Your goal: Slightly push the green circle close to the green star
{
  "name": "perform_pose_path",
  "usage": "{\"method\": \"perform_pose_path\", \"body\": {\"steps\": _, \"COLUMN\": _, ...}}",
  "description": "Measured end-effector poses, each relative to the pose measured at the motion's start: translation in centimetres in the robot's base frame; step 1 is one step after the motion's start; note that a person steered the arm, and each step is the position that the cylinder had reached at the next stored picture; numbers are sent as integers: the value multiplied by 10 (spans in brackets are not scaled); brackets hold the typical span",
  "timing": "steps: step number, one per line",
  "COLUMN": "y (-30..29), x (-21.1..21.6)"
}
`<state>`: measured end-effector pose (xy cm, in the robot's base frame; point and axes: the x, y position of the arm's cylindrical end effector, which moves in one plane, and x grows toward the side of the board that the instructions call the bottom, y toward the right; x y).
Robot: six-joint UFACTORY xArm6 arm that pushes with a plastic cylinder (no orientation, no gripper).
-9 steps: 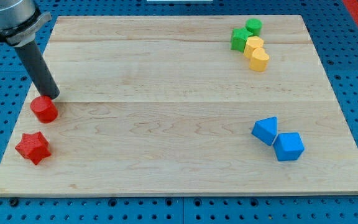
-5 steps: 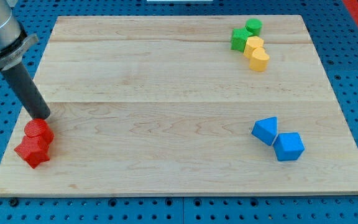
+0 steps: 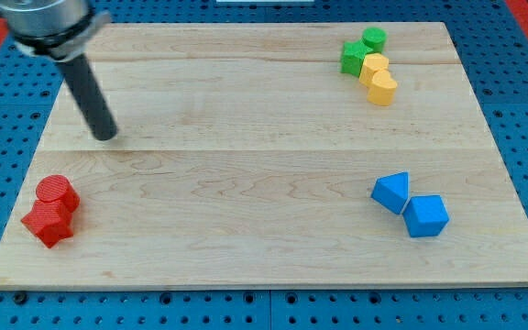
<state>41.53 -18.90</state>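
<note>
The green circle [image 3: 374, 38] sits at the view's top right, touching the green star [image 3: 354, 58] just below and left of it. My tip [image 3: 106, 137] is far away on the view's left side of the board, above the red blocks and well apart from the green ones. The dark rod leans up to the view's top left.
Two yellow blocks [image 3: 379, 79] sit against the green star on its right. A red cylinder [image 3: 58, 192] and red star [image 3: 48, 222] touch at the view's bottom left. Two blue blocks [image 3: 411, 205] lie at the lower right. The wooden board [image 3: 264, 257] rests on a blue pegboard.
My tip pushed the red cylinder down against the red star, then moved up and to the right, away from them. The green blocks have not moved.
</note>
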Motion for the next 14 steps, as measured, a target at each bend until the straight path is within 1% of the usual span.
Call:
{"method": "perform_pose_path", "body": {"steps": 3, "y": 8, "x": -12}}
{"method": "perform_pose_path", "body": {"steps": 4, "y": 20, "x": -6}}
{"method": "perform_pose_path", "body": {"steps": 5, "y": 55, "x": -3}}
{"method": "perform_pose_path", "body": {"steps": 6, "y": 55, "x": -3}}
{"method": "perform_pose_path", "body": {"steps": 7, "y": 86, "x": 17}}
{"method": "perform_pose_path", "body": {"steps": 8, "y": 172, "x": 20}}
{"method": "perform_pose_path", "body": {"steps": 10, "y": 392, "x": 21}}
{"method": "perform_pose_path", "body": {"steps": 11, "y": 483, "x": -2}}
{"method": "perform_pose_path", "body": {"steps": 13, "y": 494, "x": -122}}
{"method": "perform_pose_path", "body": {"steps": 14, "y": 471, "x": -173}}
